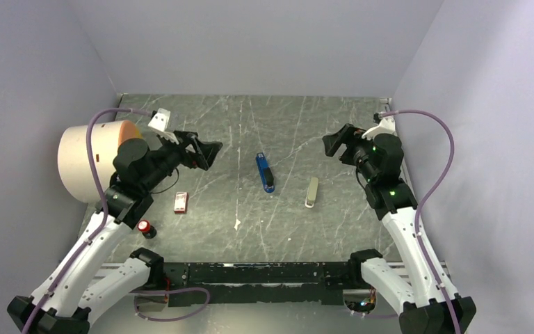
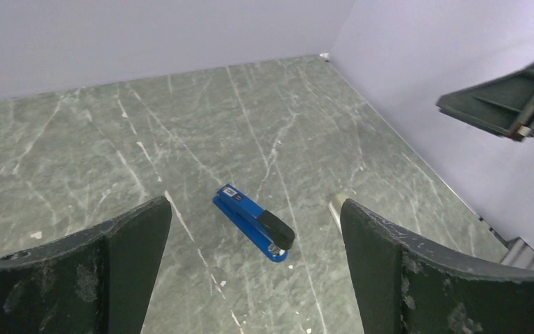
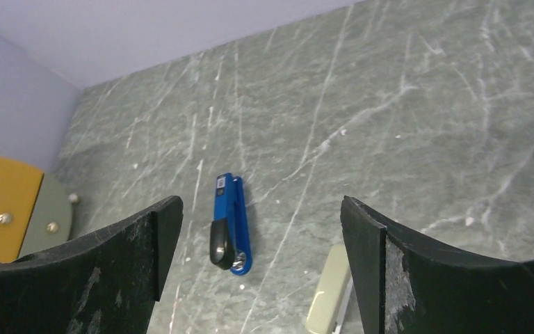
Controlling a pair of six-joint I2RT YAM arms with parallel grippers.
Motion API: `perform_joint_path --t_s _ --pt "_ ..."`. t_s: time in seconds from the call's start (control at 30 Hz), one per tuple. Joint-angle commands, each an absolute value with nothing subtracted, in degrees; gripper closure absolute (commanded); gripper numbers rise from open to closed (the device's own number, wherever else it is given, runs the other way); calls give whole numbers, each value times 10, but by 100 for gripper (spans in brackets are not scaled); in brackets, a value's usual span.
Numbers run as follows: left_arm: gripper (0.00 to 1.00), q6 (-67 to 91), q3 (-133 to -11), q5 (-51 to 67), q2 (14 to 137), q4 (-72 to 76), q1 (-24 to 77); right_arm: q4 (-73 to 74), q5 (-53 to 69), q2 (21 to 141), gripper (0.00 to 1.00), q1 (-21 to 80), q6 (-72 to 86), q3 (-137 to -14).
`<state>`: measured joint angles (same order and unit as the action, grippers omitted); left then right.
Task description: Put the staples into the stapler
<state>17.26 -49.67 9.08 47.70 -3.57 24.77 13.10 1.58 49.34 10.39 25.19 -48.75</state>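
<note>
Both arms are leaning forward from their bases, elbows bent, wrists pointing inward at each other; left gripper (image 1: pixel 207 154) is hanging with jaws spread wide, right gripper (image 1: pixel 335 142) is mirroring it

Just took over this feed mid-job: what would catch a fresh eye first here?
The blue stapler lies closed mid-table, between the open left gripper and right gripper hovering either side. A pale beige bar lies just right of it. A small red box lies to its left, nearer the bases, and a big beige drum stands at far left.
</note>
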Motion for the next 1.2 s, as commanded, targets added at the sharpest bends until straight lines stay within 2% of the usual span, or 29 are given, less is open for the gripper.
perform_joint_path --t_s 0.0,0.2,0.43,0.67,0.93,1.17 --pt "4 172 -484 151 437 -4 242 139 94 505 12 99 244 -516" --pt "5 172 -484 69 387 -75 242 206 130 495 15 99 254 -526" --pt "4 216 -468 -45 358 -198 243 245 132 496 17 115 282 -478" --pt "3 222 -454 -20 352 -239 242 245 35 525 15 239 326 -441" --pt "3 241 -411 -37 329 -206 243 209 -115 702 17 433 351 -484" --pt "3 246 -389 25 331 -171 243 255 -206 896 21 506 312 -612"
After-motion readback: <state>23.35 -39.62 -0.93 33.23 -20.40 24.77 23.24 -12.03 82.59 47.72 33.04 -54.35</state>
